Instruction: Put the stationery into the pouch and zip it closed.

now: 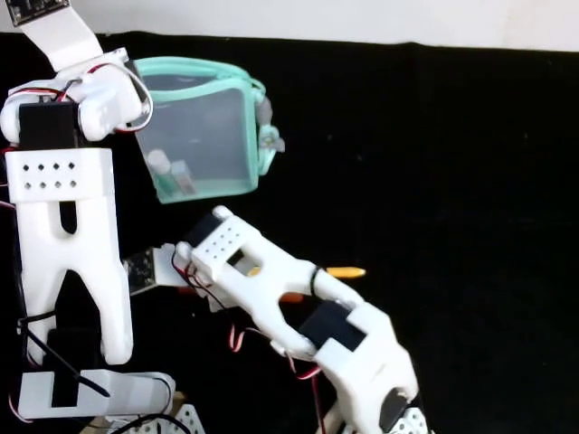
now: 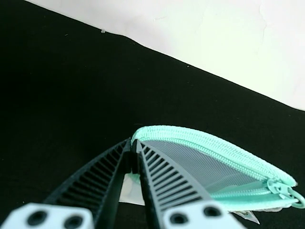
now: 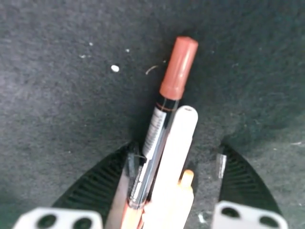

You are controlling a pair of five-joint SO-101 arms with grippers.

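The teal mesh pouch (image 1: 204, 136) is held up over the table's back left with its zip open, and two small white items (image 1: 172, 174) show through the mesh. In the left wrist view my left gripper (image 2: 132, 142) is shut on one end of the pouch's (image 2: 205, 157) rim; the zip pull (image 2: 286, 193) sits at the other end. My right gripper (image 3: 178, 157) is open, low over the cloth, with a red-capped marker (image 3: 174, 81) and a white pen (image 3: 178, 143) between its fingers. An orange pen tip (image 1: 346, 271) sticks out from under the right arm (image 1: 271, 280).
A black cloth (image 1: 452, 181) covers the table, bare to the right of the arms. A white wall strip (image 1: 362, 18) runs along the back edge. The left arm (image 1: 63, 235) stands along the left side.
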